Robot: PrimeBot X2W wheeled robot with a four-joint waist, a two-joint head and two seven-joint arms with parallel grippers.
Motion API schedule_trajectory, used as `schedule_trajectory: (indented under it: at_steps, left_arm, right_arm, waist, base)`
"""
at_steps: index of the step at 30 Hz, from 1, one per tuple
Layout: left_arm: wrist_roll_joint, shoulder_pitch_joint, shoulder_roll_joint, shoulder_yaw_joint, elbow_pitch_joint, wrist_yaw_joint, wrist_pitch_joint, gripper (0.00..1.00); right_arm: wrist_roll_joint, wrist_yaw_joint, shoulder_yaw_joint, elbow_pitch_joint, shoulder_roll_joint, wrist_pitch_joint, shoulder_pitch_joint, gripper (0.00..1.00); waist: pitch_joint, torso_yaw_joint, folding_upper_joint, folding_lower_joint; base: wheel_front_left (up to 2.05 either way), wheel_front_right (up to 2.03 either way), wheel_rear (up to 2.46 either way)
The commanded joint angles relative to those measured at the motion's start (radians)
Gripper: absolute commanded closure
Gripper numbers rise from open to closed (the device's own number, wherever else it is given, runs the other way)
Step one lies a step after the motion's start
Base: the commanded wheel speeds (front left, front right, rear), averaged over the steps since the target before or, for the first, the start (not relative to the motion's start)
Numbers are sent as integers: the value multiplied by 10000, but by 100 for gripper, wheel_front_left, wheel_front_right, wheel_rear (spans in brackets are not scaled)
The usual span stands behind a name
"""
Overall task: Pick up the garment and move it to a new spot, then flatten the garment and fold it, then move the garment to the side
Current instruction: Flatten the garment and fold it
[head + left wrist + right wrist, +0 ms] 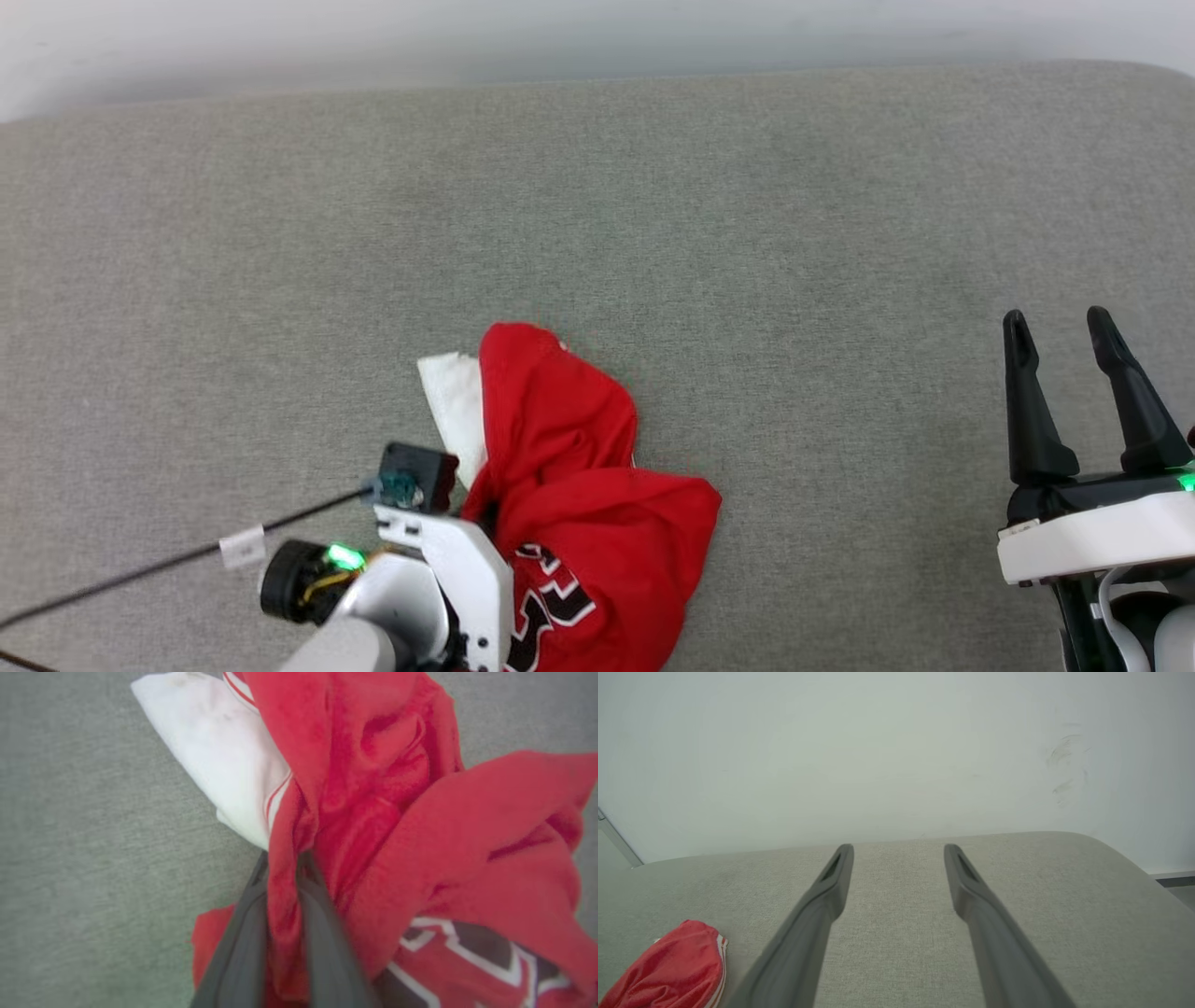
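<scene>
The garment point(579, 485), a red jersey with a white sleeve point(453, 406), lies crumpled in a heap on the grey upholstered surface point(747, 233), near its front edge and left of centre. The left gripper point(282, 858) has its jaws pressed together on a ridge of red cloth at the heap's near-left side. The right gripper point(1055, 322) hovers well apart to the right, jaws spread and empty.

Judgement: the cloth is light, soft and limp. It will sag when lifted, so a bunched fold or seam should hold better than one layer.

The black, white-outlined number print point(551, 597) is folded over and unreadable. A white tag point(243, 546) on the arm's cable is too small to read.
</scene>
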Motion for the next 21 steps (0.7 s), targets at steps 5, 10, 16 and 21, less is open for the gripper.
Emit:
schedule_trajectory:
  at_steps: [5, 10, 16, 21]
  left_arm:
    - [8, 406, -473, 191, -129, 312, -1120, 0]
    - [93, 256, -596, 585, -420, 341, -2320, 0]
    - [9, -396, 254, 1172, -521, 241, -1918, 0]
    - [-378, -996, 897, 1120, 63, -373, -662, 0]
  right_arm:
    - [-102, -3, 68, -116, 14, 124, -3, 0]
    - [-164, -5, 117, -194, 14, 220, 36, 0]
    - [-218, -5, 134, -317, 14, 273, 112, 0]
    - [-260, -3, 114, -432, 14, 188, -103, 0]
  waist:
    - [-125, 144, 0, 0]
    - [-344, 144, 0, 0]
    - [-583, -80, 0, 0]
    - [-364, -369, 0, 0]
  base:
    - [0, 0, 0]
    - [0, 0, 0]
    - [0, 0, 0]
    - [0, 0, 0]
